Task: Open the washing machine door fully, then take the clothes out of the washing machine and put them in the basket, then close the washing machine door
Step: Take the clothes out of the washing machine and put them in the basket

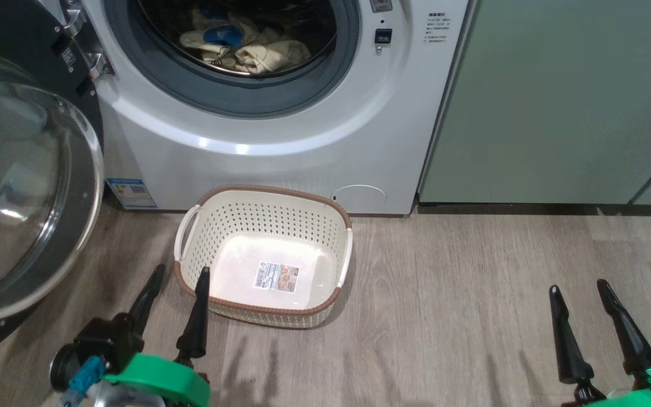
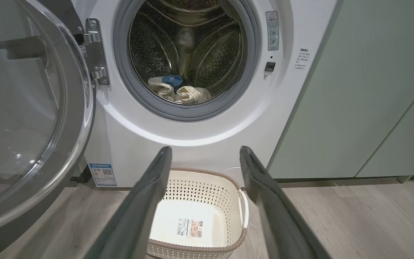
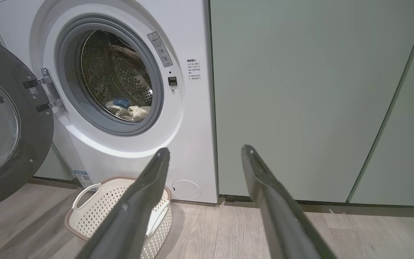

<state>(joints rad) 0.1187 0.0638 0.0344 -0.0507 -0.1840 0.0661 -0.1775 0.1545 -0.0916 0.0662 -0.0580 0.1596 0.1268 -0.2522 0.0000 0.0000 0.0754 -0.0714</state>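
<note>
The white washing machine [image 1: 280, 141] [image 2: 199, 133] [image 3: 192, 136] stands with its door [image 1: 26, 186] [image 2: 27, 118] [image 3: 2, 122] swung wide open to the left. A small bundle of cream clothes [image 1: 246, 45] [image 2: 180, 91] [image 3: 129, 110] with a blue patch lies at the bottom of the drum. On the floor in front sits the cream basket [image 1: 263, 217] [image 2: 199, 192] [image 3: 99, 208], with only a sticker on its base. My left gripper [image 1: 181, 274] [image 2: 205, 153] is open, low at the basket's near left corner. My right gripper [image 1: 580, 285] [image 3: 205, 151] is open over bare floor, well right of the basket.
Pale green cabinets [image 1: 557, 102] [image 3: 318, 97] stand right of the machine. Grey wood-look floor [image 1: 461, 316] stretches between the basket and my right gripper. The open door's glass bowl bulges out over the floor at the left.
</note>
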